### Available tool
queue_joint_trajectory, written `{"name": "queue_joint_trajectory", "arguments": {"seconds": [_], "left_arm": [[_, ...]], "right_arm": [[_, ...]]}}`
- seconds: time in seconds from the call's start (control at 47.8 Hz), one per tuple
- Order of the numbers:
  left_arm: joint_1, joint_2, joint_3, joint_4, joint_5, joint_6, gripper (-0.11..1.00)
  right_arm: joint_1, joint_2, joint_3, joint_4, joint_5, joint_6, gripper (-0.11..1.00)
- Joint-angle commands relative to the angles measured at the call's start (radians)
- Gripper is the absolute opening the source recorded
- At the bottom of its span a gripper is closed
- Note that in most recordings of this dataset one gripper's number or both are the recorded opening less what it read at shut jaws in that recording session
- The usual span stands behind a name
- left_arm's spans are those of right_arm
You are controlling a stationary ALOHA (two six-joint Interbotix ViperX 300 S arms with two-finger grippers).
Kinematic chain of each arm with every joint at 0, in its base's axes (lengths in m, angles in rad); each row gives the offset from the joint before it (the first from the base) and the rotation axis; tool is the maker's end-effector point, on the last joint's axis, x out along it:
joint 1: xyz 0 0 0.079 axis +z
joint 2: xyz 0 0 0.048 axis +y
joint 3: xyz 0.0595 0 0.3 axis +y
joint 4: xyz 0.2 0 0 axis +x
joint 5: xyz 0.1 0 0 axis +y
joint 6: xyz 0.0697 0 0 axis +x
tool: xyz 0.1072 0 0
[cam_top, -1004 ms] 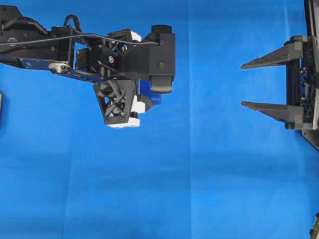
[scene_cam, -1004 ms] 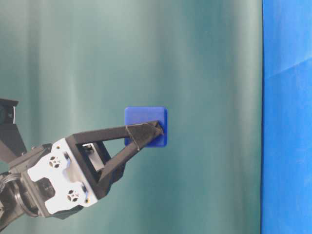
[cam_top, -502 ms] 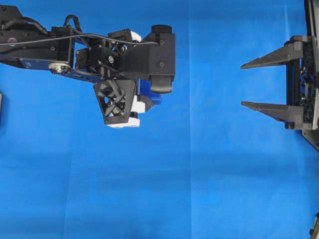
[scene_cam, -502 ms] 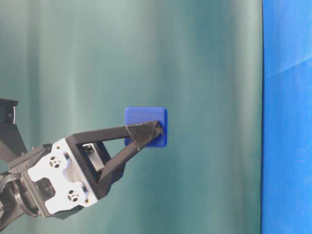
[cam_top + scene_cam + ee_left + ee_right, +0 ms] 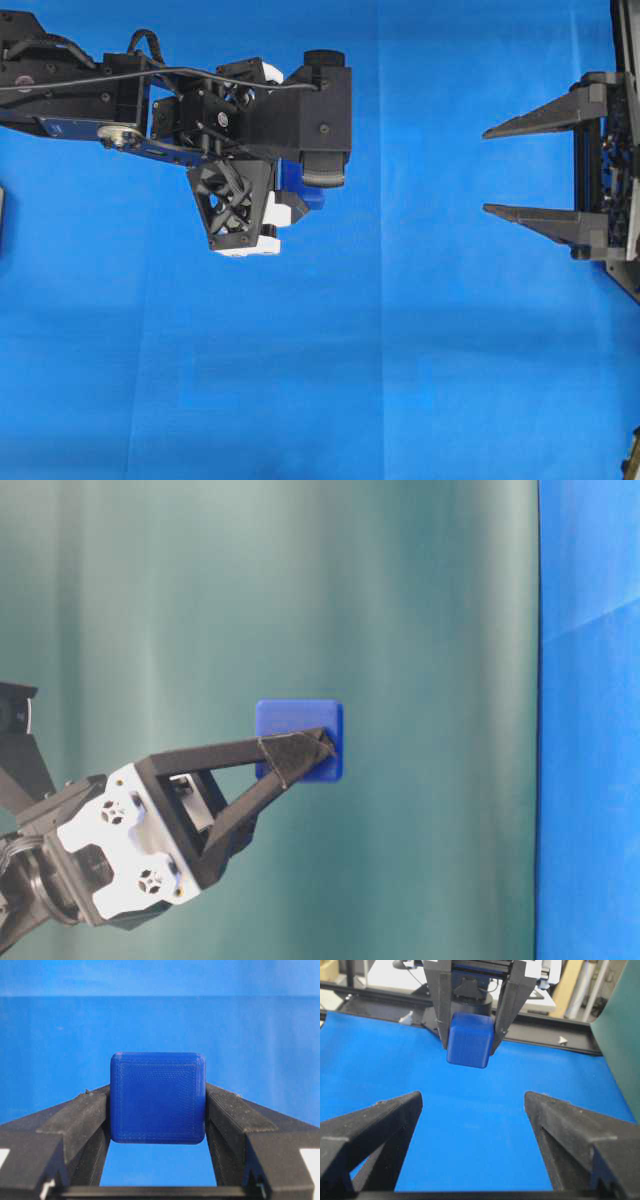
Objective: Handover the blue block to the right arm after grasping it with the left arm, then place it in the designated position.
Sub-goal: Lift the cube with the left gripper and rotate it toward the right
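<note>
Above the cloth (image 5: 400, 350), left gripper (image 5: 157, 1105) clamps blue block (image 5: 157, 1097).

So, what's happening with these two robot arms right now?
The left gripper holds the blue block pinched between its fingers, lifted above the blue cloth. The right gripper faces it from across the cloth with its fingers wide open and a clear gap between them. The handover has not yet happened.
</note>
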Motion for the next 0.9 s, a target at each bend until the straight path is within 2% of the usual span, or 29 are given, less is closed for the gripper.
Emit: {"name": "queue_joint_trajectory", "arguments": {"seconds": [0.0, 0.167, 0.335, 0.878], "left_arm": [[-0.002, -0.035, -0.017, 0.003, -0.006, 0.0, 0.48], [-0.009, -0.044, -0.003, 0.003, -0.026, 0.0, 0.49], [-0.014, -0.081, 0.055, 0.003, -0.117, -0.002, 0.48], [-0.014, -0.322, 0.437, 0.003, -0.721, -0.005, 0.48]], "right_arm": [[0.0, 0.006, -0.023, 0.002, -0.005, 0.0, 0.96], [0.0, 0.006, -0.023, 0.0, -0.005, -0.002, 0.96], [0.0, 0.008, -0.023, -0.002, -0.005, -0.002, 0.96], [0.0, 0.006, -0.026, -0.003, -0.005, -0.002, 0.96]]}}
